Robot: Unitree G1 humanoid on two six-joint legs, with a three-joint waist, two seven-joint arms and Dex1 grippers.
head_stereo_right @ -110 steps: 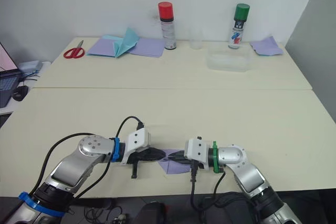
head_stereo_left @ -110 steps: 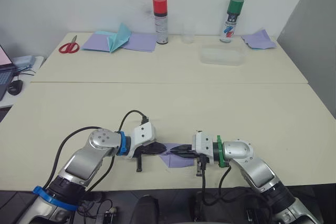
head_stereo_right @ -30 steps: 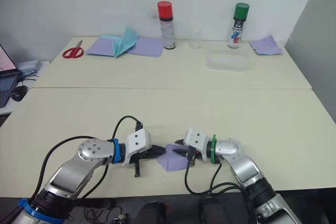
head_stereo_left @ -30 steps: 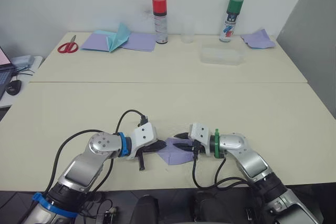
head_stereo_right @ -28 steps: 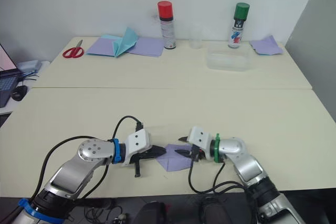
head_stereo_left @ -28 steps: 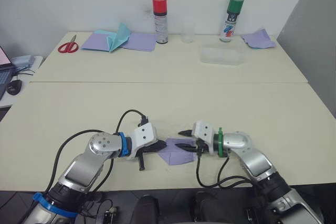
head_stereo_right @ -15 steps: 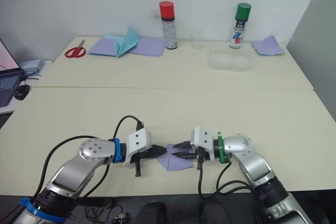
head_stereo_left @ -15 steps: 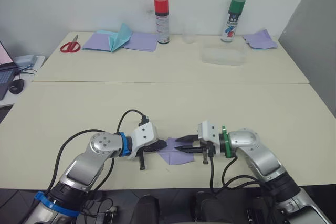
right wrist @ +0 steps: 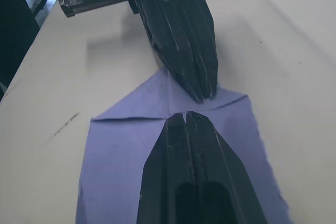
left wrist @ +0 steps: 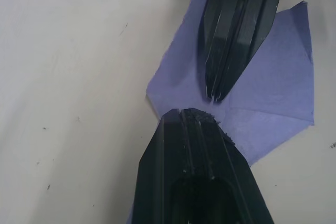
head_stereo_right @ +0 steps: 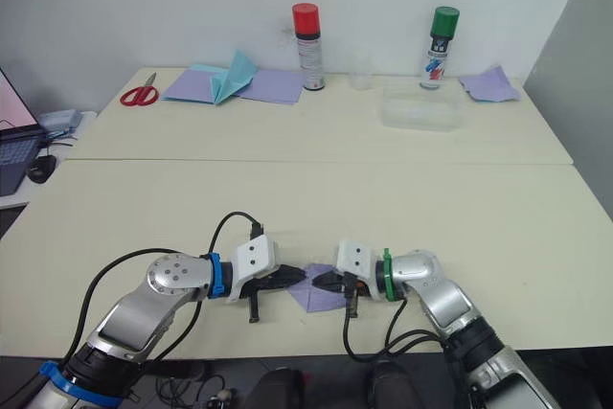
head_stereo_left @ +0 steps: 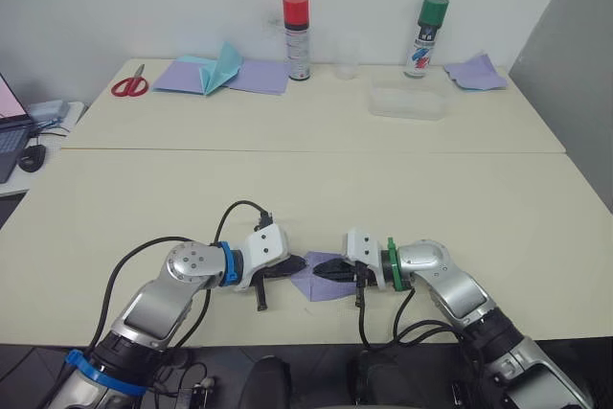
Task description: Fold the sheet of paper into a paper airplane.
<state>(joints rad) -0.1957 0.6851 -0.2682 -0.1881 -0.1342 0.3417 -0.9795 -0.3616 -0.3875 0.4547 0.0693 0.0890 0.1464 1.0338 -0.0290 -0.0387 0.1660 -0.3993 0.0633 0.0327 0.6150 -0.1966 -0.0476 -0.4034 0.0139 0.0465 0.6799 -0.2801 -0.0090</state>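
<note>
The sheet of paper [head_stereo_left: 312, 285] is a small lavender folded shape with a pointed end and visible creases, lying flat near the table's front edge. My left gripper [head_stereo_left: 302, 262] comes in from the left and is shut, its tip resting on the paper's pointed end. My right gripper [head_stereo_left: 320, 269] comes in from the right, also shut, lying on the paper. The two tips almost touch. In the left wrist view my left gripper [left wrist: 191, 113] faces the right gripper [left wrist: 215, 97] over the paper [left wrist: 273, 87]. In the right wrist view, creases run out from under the right gripper [right wrist: 187, 115].
At the back of the table lie red scissors [head_stereo_left: 125, 86], a teal pointed paper [head_stereo_left: 222, 66] on smooth lavender sheets [head_stereo_left: 254, 75], a red-capped can [head_stereo_left: 296, 37], a clear cup [head_stereo_left: 347, 59], a green-capped can [head_stereo_left: 428, 35], a clear container [head_stereo_left: 408, 102] and crumpled lavender paper [head_stereo_left: 474, 73].
My right gripper, open half a second ago, has shut and slid left onto the paper toward the left gripper. The left gripper has stayed in place.
</note>
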